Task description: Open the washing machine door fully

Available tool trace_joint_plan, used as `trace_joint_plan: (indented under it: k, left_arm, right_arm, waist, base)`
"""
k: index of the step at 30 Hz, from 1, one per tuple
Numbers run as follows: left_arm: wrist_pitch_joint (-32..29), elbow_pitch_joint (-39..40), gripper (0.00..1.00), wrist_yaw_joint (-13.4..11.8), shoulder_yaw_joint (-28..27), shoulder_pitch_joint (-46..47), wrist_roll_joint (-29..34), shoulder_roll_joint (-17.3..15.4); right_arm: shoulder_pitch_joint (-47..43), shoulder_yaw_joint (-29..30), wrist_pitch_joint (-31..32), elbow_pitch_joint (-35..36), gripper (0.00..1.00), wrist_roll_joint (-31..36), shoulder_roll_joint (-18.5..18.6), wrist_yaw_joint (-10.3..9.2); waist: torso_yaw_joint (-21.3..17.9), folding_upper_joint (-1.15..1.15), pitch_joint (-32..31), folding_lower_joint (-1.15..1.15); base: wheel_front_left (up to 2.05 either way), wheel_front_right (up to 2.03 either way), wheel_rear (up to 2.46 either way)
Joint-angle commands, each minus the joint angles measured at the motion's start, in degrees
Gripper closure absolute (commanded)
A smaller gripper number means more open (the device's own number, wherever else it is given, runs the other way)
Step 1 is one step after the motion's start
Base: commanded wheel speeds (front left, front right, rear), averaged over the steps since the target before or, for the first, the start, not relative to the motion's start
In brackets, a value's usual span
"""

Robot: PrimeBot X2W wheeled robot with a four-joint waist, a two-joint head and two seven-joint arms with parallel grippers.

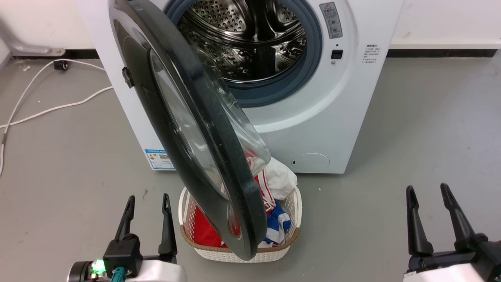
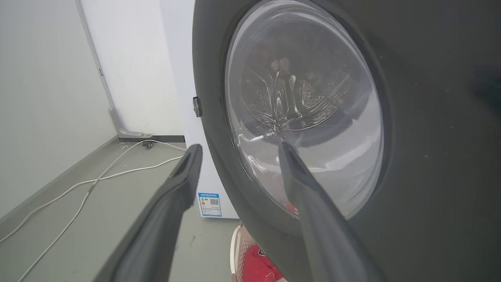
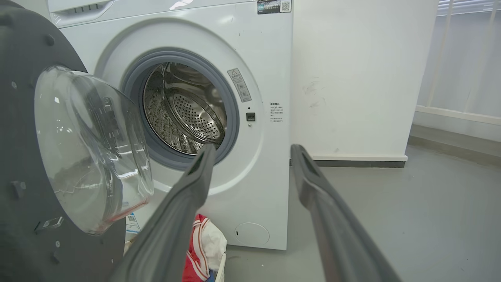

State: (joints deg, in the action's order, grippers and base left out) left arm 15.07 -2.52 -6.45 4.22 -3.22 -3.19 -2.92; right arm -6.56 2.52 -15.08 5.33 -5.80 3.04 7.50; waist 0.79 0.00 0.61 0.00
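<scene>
1. Head view puts the washing machine door [image 1: 213, 133] swung out from its hinge side at the upper left of the frame. It stands almost edge-on to me and runs down to lower centre.
2. Behind it, at upper centre, the washing machine [image 1: 313, 129] has its steel drum [image 1: 250, 35] and grey rubber ring [image 1: 309, 66] exposed. The latch is clearly free and the opening is well begun.
3. I judge the job roughly half done. What is left is to carry the door round toward the left of the frame until it will go no further.
4. My left gripper [image 1: 148, 197] sits at lower left with its fingers spread and empty, just left of the door's lower edge. In the left wrist view one finger overlaps the glass, and I cannot tell whether it touches.
5. My right gripper [image 1: 427, 187] sits at lower right, its fingers also spread and empty, well apart from the door.
6. The door's bottom edge hangs over a laundry basket [image 1: 291, 207] of red and white clothes [image 1: 274, 184]. A white cable [image 1: 58, 107] trails across the floor [image 1: 411, 129] at the left.
</scene>
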Motion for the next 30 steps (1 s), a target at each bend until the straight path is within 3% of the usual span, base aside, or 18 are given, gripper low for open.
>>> trace_joint_plan:
  k: [1,30]
  left_arm:
    - [0.2,0.1,0.0,0.3,0.2,-0.6,0.3,0.1]
    - [0.2,-0.6,0.0,-0.4,0.2,-1.1,0.1,0.1]
  right_arm:
    - [-1.4,0.0,-0.1,0.1,0.0,0.2,-0.3,-0.01]
    - [-3.5,1.2,-0.1,-2.7,0.0,-2.9,-0.3,-0.01]
  waist:
    - [0.2,0.0,-0.1,0.0]
    - [0.4,0.0,-1.2,0.0]
  base:
    - [0.0,0.0,0.0]
    - [0.0,0.0,0.0]
